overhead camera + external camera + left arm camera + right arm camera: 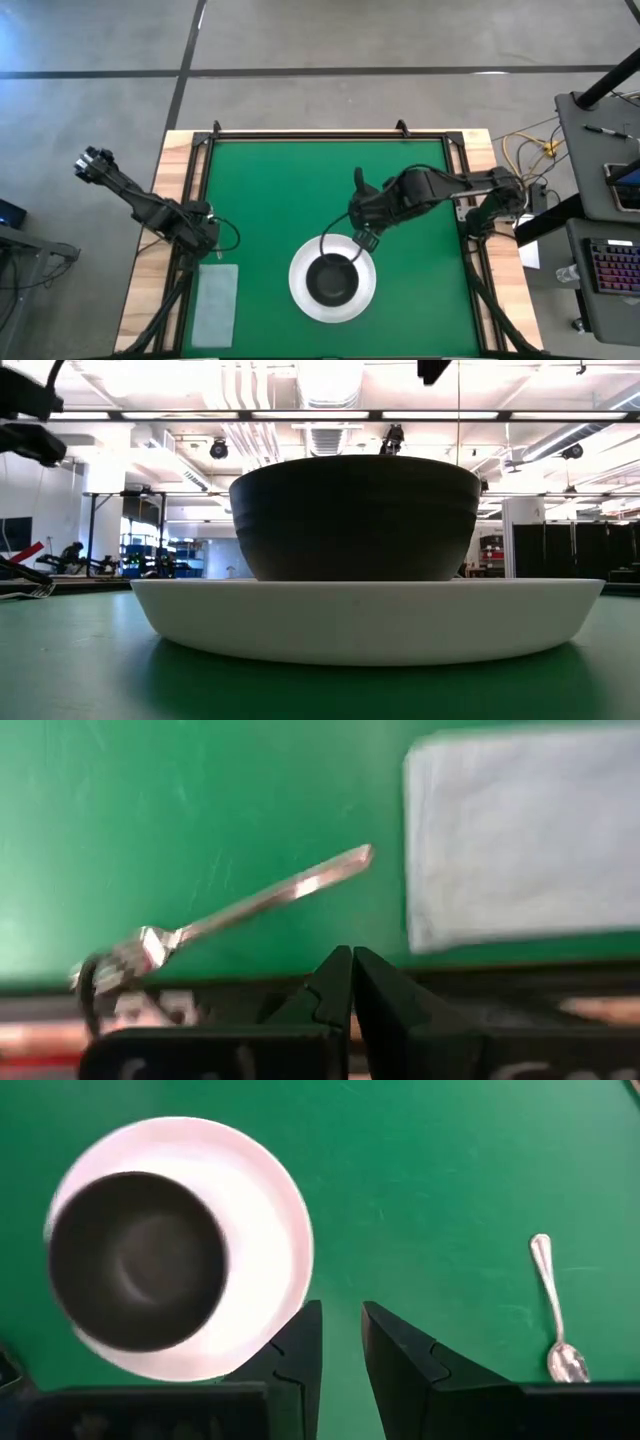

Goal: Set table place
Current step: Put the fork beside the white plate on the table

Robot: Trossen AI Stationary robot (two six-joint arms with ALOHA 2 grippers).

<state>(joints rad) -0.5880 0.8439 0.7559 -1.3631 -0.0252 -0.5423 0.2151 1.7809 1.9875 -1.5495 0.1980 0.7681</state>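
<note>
Look down from the high view and you have the square green worktop (270, 200) with thin black rails and light wooden edges. Toward its near edge, a little right of centre, sits the round white plate (300, 290), and the smaller dark round bowl (333, 281) stands upright on it, inside the rim. The low view shows you the same pair side-on: the bowl (355, 515) resting on the plate (365, 615).

Your right end effector (362, 238) hangs above the far edge of the plate, with its arm reaching in from the right side of the worktop. In the right wrist view its two dark fingers (290, 1355) stand slightly apart with bare green between them, so it is a little open and gripping nothing. That same view shows you the plate (275, 1230) and bowl (135, 1260) on one side and the slim silver spoon (553, 1310) lying flat on the green well apart from them on the other.

Your left end effector (207, 226) waits at the left rail of the worktop, next to the pale grey rectangular napkin (215, 304) that lies flat in the near-left corner. In the left wrist view its fingers (335, 985) are pressed together, closed on nothing. Just beyond them the silver fork (235, 910) lies flat on the green, its handle tip near the napkin (520, 840) but not touching it, its tines toward the rail
</note>
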